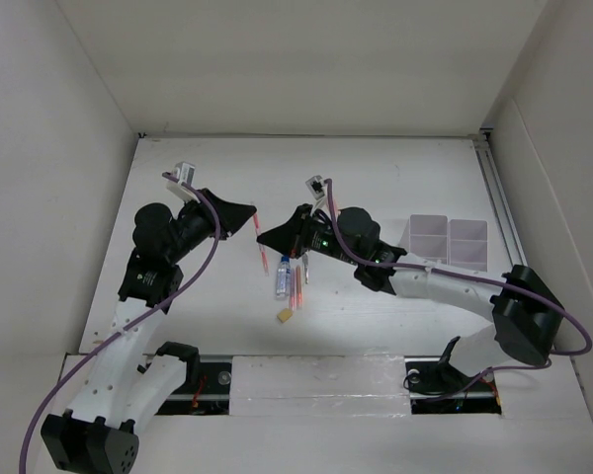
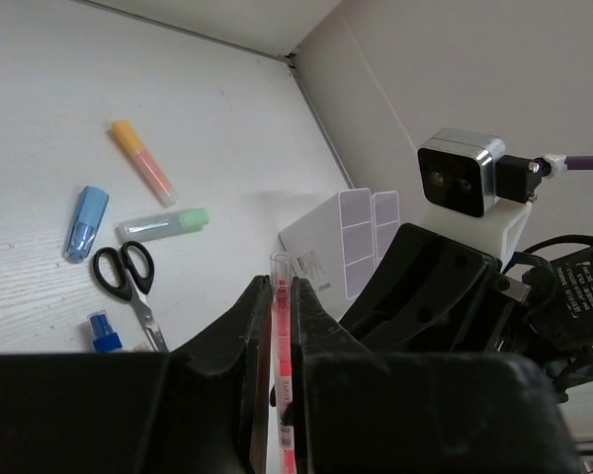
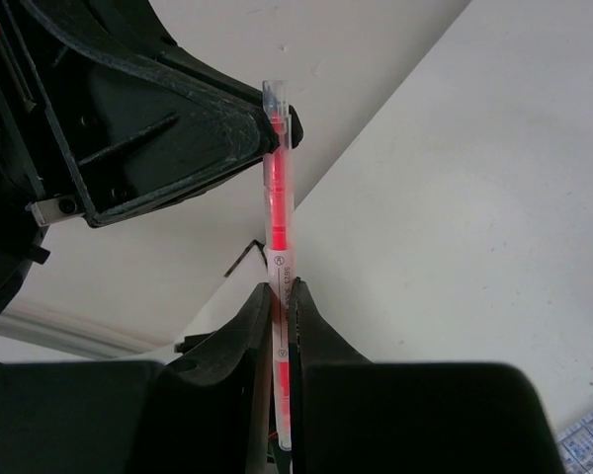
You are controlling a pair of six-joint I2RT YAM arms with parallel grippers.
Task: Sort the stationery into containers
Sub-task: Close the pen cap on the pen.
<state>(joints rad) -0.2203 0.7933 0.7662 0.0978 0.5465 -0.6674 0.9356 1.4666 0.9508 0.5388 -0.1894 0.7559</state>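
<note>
A thin red pen (image 2: 280, 336) is held in the air by both grippers at once. My left gripper (image 2: 280, 283) is shut on one end. My right gripper (image 3: 282, 293) is shut on the middle of the pen (image 3: 276, 197). In the top view the left gripper (image 1: 249, 219) and right gripper (image 1: 268, 240) meet tip to tip over the table's middle. On the table lie an orange marker (image 2: 143, 163), blue marker (image 2: 86, 222), green marker (image 2: 165, 224), black-handled scissors (image 2: 125, 275), glue bottle (image 1: 283, 277), more red pens (image 1: 296, 287) and a yellow eraser (image 1: 286, 315).
The translucent-white bins (image 1: 448, 240) stand at the right of the table, also in the left wrist view (image 2: 341, 240). White walls enclose the table at back and sides. The right arm's forearm (image 1: 445, 286) stretches between the bins and the loose items.
</note>
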